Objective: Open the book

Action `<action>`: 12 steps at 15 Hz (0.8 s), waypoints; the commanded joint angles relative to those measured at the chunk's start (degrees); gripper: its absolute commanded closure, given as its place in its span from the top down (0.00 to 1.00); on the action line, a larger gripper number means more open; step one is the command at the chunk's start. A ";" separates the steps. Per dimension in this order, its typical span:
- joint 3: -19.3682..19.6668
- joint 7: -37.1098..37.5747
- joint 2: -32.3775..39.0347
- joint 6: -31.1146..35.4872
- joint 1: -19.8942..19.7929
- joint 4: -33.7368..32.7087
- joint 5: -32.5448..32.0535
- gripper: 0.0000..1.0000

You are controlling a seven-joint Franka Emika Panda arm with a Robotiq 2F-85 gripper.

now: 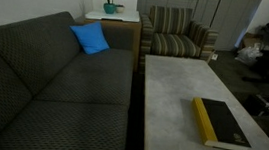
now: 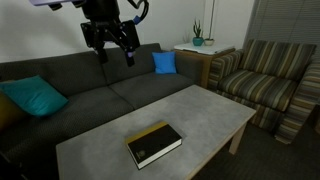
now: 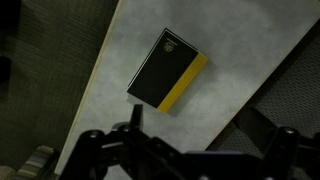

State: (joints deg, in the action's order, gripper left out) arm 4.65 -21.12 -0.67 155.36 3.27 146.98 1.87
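Tracking book (image 1: 220, 124): lying closed and flat on the grey coffee table (image 1: 174, 84), black cover up, sitting close to the table edge away from the sofa (image 1: 53, 82). Reading gripper (image 2: 113, 54) as spread wide, gripping nothing, hanging high on the sofa side, well apart from book. Looking straight down on it in wrist view (image 3: 167, 70).

Risks, judging from here:
- Catching the whole block instead of just the cover, so dragging book across the smooth top, poss. off the nearby edge.
- Going in on the spine side: nothing opening, just shoving or tipping.
- Thick hardcover, prob. heavy: releasing cover before past vertical, so flopping shut again.
- Pressing down too hard on cover, so pinning it closed.

Orientation: long axis running roughly along table length in an exterior view, diagonal in wrist view. Showing yellow along the long side facing sofa, taking that for the spine, so opening edge prob. pointing away from sofa, twd table edge. Approaching from that side looking best.
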 commanded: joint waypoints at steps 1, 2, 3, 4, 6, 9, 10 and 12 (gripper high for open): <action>-0.95 -12.84 6.95 8.13 -2.36 -1.89 8.68 1.00; -1.78 -16.73 8.71 10.11 -3.32 -2.58 12.00 1.00; -3.09 -20.68 10.50 11.64 -4.77 -3.51 15.16 1.00; -2.26 -24.61 12.55 12.73 -4.06 -4.76 18.34 1.00; -3.29 -29.04 17.05 14.17 -6.04 -7.84 20.89 1.00; -1.94 -30.32 25.46 13.53 -7.25 -14.12 18.85 1.00; -0.18 -28.49 27.64 12.49 -6.46 -15.88 17.38 1.00; -4.07 -23.80 24.27 13.71 -10.13 -12.48 12.46 1.00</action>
State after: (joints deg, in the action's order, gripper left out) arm 4.11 -49.25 24.05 168.59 -2.66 134.01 20.01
